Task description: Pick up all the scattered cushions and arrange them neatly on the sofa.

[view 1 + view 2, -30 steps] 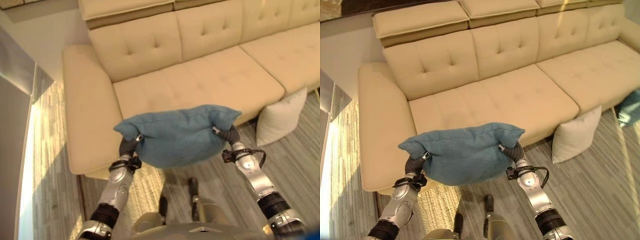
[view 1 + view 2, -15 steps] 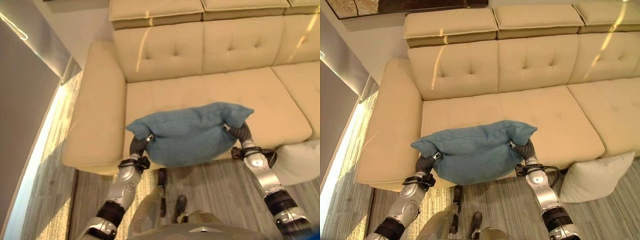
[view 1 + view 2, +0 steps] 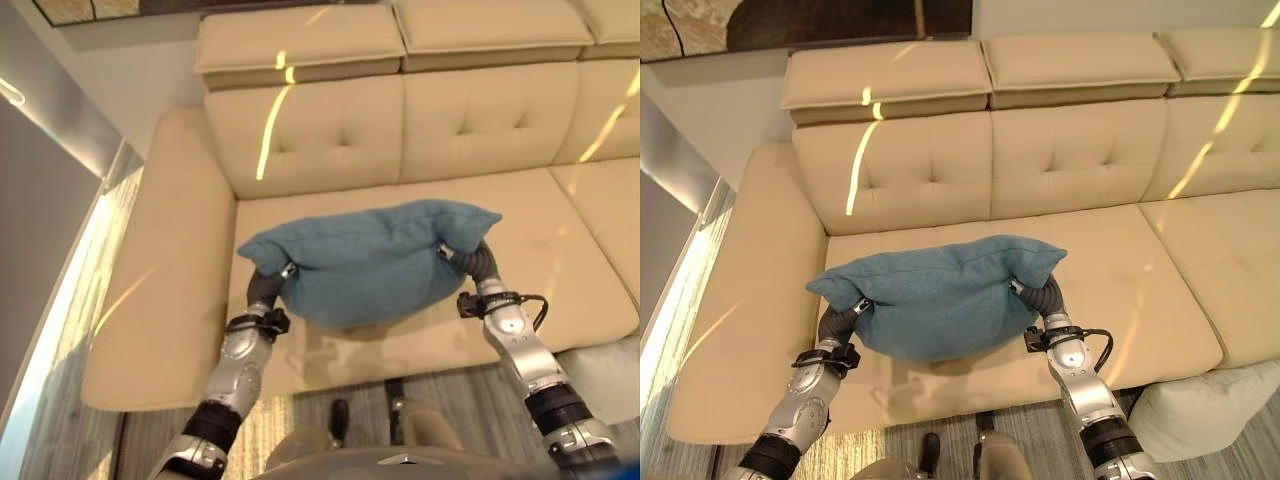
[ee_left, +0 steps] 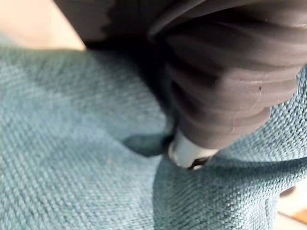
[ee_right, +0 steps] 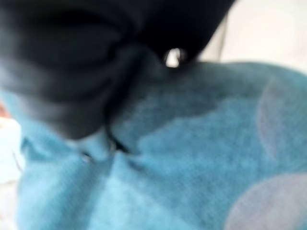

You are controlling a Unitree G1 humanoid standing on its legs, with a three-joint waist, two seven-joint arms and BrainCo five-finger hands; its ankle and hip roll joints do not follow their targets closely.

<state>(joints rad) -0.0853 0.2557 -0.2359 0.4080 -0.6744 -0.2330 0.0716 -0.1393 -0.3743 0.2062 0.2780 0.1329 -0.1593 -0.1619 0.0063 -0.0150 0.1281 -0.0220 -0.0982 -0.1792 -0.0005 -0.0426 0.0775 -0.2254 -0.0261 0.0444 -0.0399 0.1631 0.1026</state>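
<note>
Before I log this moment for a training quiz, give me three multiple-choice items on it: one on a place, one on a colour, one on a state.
1. Where is the blue cushion?
A. lying on the floor
B. held up over the seat of the sofa near its left end
C. leaning on the backrest

2. What colour is the cushion on the floor at the sofa's front edge?
A. white
B. red
C. black

3. How is the blue cushion supported?
A. by the left hand alone
B. resting flat on the seat
C. between the left hand and the right hand, one at each end

Key: 1 B, the eye views show it raised above the seat cushion beside the left armrest. 2 A, it looks pale white against the grey floor. 3 C, each hand is dug into one end of the cushion, fingers hidden in the cloth.
</note>
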